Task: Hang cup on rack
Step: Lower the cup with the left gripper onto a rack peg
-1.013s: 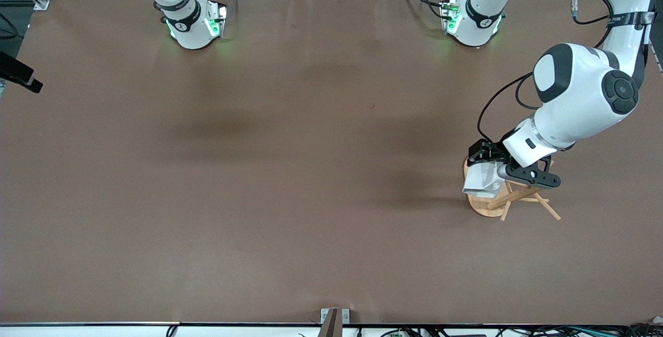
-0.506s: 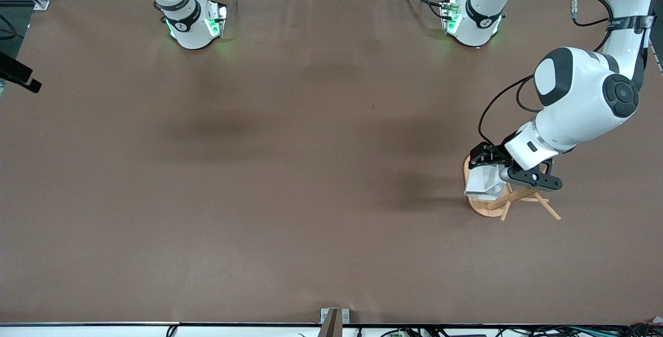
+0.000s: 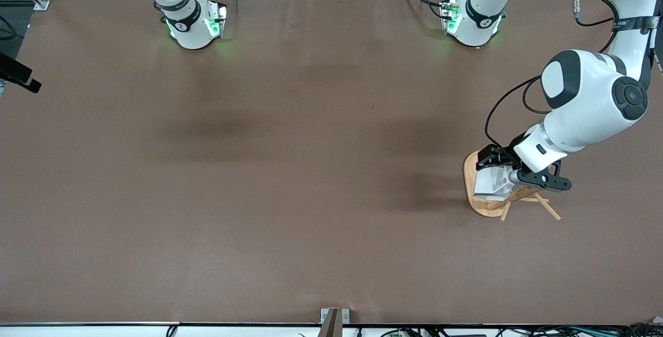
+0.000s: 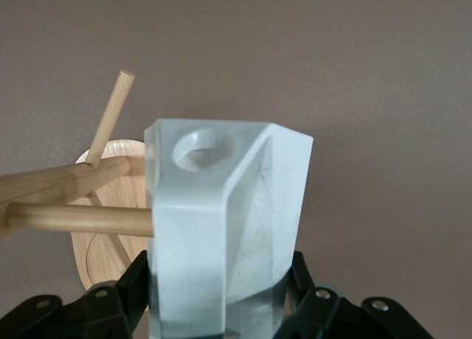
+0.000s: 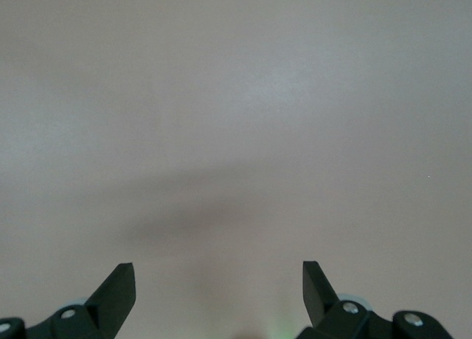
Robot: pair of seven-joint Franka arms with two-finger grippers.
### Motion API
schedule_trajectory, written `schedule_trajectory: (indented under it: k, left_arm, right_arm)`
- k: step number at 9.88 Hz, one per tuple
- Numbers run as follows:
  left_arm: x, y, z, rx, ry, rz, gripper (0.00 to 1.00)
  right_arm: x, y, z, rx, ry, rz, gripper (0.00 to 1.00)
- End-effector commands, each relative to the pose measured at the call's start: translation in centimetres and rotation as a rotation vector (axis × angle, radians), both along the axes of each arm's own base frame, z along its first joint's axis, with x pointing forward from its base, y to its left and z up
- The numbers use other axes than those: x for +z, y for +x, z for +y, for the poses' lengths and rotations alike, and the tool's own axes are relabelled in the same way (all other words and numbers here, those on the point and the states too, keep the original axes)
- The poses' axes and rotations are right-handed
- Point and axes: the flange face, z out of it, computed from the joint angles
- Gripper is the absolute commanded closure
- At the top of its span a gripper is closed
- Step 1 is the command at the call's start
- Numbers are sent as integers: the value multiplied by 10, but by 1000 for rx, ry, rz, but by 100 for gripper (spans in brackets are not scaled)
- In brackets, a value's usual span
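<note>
The white faceted cup [image 3: 488, 184] is held in my left gripper [image 3: 505, 173], which is shut on its sides over the bamboo rack [image 3: 479, 205] at the left arm's end of the table. In the left wrist view the cup [image 4: 228, 221] fills the space between the black fingers [image 4: 103, 306], with its handle hole [image 4: 203, 149] up. A horizontal peg [image 4: 74, 217] meets the cup's handle side; I cannot tell if it passes through. My right gripper [image 5: 219, 280] is open and empty over bare table and just shows at the left edge of the front view.
The rack's oval base [image 4: 110, 254] lies below the cup, and another peg [image 4: 110, 114] angles up beside it. More pegs [image 3: 546, 206] stick out toward the front camera. The brown table [image 3: 290, 171] is otherwise bare.
My left gripper has carried the cup a little toward the left arm's end of the table, closer over the rack's post and pegs. The right arm has not moved.
</note>
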Motion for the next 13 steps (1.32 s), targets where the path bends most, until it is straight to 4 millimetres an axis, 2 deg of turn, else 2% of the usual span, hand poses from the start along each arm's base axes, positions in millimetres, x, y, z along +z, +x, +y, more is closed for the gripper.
schedule_trajectory:
  k: [1,2,3,4,5,6,8,11,12,13]
  left_arm:
    - [-18,-2,9,-3,6,12,99]
    - [-20,-2,10,0,6,15,98]
    - [-21,-1,19,17,4,19,96]
    - [-23,-1,20,29,3,24,83]
    - [-25,0,19,30,2,27,32]
    - [-25,0,18,32,2,28,0]
    - [-17,1,18,56,0,26,0]
    - [14,-1,3,139,3,75,0]
    - [36,-5,2,175,9,92,0]
    - [55,-13,-9,182,18,97,0]
  right_arm:
    - [2,0,-4,10,-16,6,0]
    - [2,0,-4,10,-16,6,0]
    - [2,0,-4,10,-16,6,0]
    - [2,0,-5,9,-16,6,0]
    - [2,0,-5,10,-16,6,0]
    - [2,0,-4,12,-16,6,0]
    - [2,-1,-6,9,-16,7,0]
    - [2,0,-6,9,-16,6,0]
    - [2,-1,-6,9,-16,7,0]
    - [2,0,-6,9,-16,6,0]
